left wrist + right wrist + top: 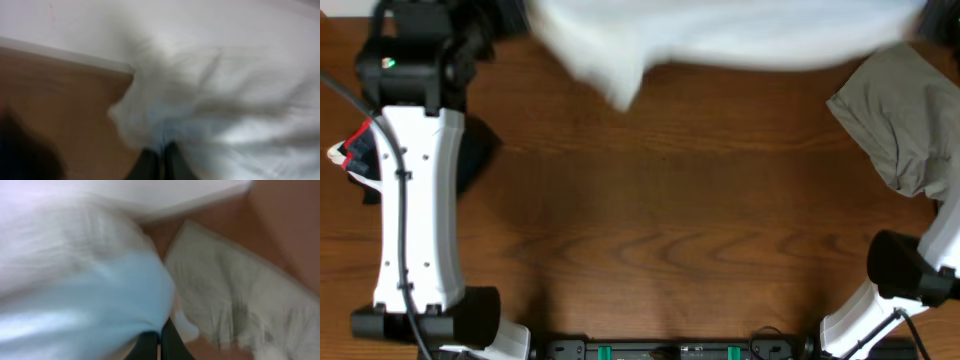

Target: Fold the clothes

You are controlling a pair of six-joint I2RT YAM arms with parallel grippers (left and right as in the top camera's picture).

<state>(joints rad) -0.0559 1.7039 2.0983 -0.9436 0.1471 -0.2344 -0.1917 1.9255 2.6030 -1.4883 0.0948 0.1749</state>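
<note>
Now brown wood table (670, 220); L claw (161, 151), R claw (160, 336) clamped on white cloth (740, 30).

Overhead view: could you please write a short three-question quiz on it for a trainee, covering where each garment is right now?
1. True or false: the white garment stretches along the far side of the table.
2. Multiple choice: the grey garment sits at the table's A) right side, B) left side, C) centre.
3. Fill in: the dark garment lies partly under the ___ arm.

Key
1. True
2. A
3. left
</note>
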